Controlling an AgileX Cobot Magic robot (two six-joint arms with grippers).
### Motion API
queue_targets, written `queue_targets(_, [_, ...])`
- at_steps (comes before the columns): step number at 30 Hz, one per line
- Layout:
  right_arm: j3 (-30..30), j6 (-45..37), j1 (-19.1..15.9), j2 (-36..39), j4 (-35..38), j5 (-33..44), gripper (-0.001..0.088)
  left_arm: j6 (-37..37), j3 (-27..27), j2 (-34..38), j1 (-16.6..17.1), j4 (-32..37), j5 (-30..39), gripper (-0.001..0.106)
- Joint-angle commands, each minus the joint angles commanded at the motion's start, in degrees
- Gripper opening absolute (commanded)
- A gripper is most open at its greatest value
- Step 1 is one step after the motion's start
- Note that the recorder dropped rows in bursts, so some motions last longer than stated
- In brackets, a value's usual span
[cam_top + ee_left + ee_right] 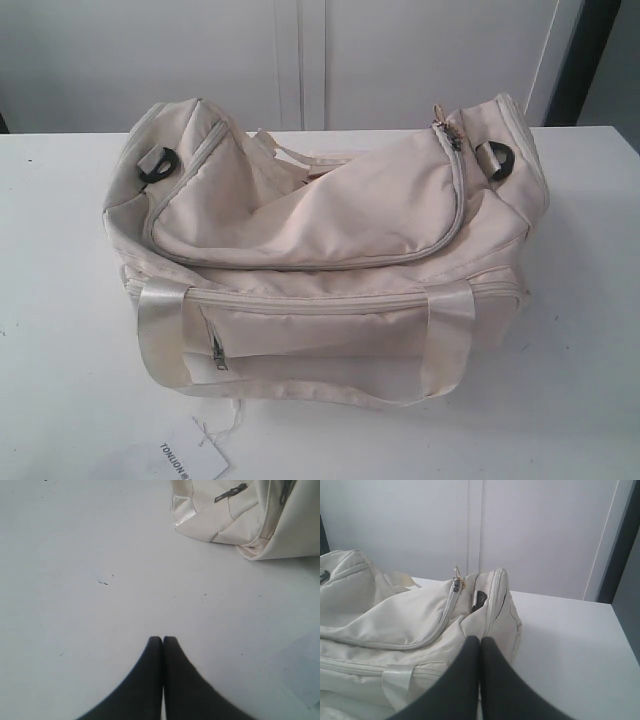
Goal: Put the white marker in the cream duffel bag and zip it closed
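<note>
The cream duffel bag (320, 250) lies on the white table (60, 330), its curved top zipper run round to the right end, where the gold pull (447, 127) sits. The white marker is not in view. Neither arm shows in the exterior view. In the left wrist view my left gripper (162, 639) is shut with nothing in it, over bare table, short of a corner of the bag (250, 525). In the right wrist view my right gripper (480, 639) is shut and empty, near the bag's end (495, 610) below the zipper pull (456, 582).
A paper tag (190, 458) on a string lies at the table's front edge before the bag. Black strap rings (155, 163) sit at both ends of the bag. White cabinet doors (300, 60) stand behind the table.
</note>
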Motion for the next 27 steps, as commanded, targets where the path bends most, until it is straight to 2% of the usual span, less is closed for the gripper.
queue_targets(12, [0.00, 0.00, -8.56, -6.57, -0.85, 0.00, 0.0000, 0.00, 0.00, 0.00, 0.00, 0.00, 0.00, 0.000])
queue_targets(21, [0.49, 0.00, -8.56, -6.75, -0.85, -0.45, 0.0000, 0.00, 0.00, 0.00, 0.00, 0.00, 0.00, 0.000])
queue_targets(27, [6.49, 0.00, -8.56, -6.75, -0.85, -0.92, 0.0000, 0.00, 0.00, 0.00, 0.00, 0.00, 0.00, 0.000])
